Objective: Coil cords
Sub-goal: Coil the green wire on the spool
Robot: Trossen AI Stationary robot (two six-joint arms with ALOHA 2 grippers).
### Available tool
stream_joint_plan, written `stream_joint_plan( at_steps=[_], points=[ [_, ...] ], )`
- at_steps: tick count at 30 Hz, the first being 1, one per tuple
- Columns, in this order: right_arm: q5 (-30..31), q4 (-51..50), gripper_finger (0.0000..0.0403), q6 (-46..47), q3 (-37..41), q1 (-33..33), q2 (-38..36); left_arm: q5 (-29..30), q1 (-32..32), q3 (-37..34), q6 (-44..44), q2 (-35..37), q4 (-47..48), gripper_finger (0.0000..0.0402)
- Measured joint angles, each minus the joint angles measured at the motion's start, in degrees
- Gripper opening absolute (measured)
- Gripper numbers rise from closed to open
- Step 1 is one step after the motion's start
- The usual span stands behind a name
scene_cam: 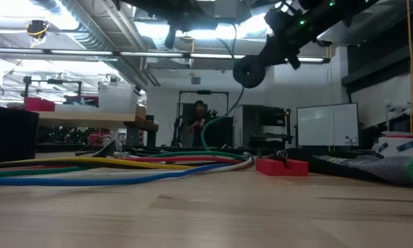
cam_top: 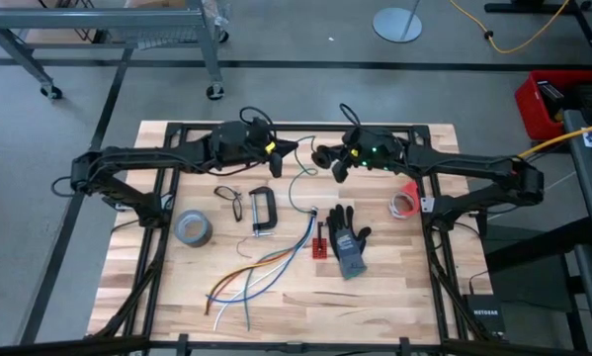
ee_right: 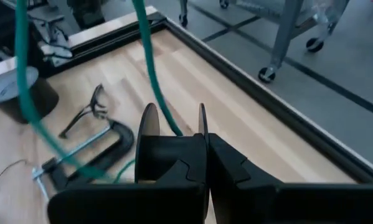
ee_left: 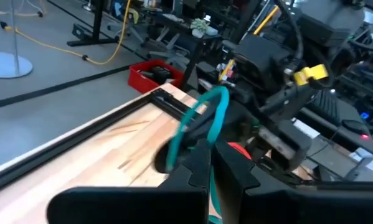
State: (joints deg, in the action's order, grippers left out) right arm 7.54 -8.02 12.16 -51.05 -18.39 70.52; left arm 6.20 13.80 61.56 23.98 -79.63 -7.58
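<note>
The right gripper [ee_right: 206,146] hangs over the far middle of the table [cam_top: 394,287], fingers pressed together. A round black spool sits at its tip, seemingly pinched there, though the view is poor. At its nine o'clock, just beside it, the left gripper [ee_left: 210,155] is clamped on a green cord [ee_right: 152,68] that droops between the two toward the wood. A glove [cam_top: 350,242] lies at the right gripper's six o'clock, a clamp [cam_top: 261,210] at seven.
</note>
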Motion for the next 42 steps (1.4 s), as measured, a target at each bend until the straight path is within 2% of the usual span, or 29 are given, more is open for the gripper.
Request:
stream_joint_plan(
  at_steps=[8, 15, 23, 35, 42],
  points=[
    [1.0, 11.1, 0.0002, 1.7, 0.0, 0.0, 4.7, 0.0, -2.4, 0.0, 0.4, -3.0, -5.0, 0.0000],
    [5.5, 18.1, 0.0002, 1.5, 0.0, 0.0, 4.3, 0.0, -5.3, 0.0, 1.3, -3.8, -5.3, 0.0000],
    [5.3, 28.8, 0.0002, 2.5, 0.0, 0.0, 4.3, 0.0, -6.7, 0.0, 1.0, -4.5, -5.0, 0.0000],
    [-5.2, 38.2, 0.0002, 6.3, 0.0, 0.0, 4.2, 0.3, -6.7, 0.0, 0.6, -7.4, -2.7, 0.0000],
    [-7.2, 32.7, 0.0002, 6.1, 0.0, 0.0, 0.7, 0.4, -6.7, 0.0, -1.5, -7.0, 2.9, 0.0000]
  ],
)
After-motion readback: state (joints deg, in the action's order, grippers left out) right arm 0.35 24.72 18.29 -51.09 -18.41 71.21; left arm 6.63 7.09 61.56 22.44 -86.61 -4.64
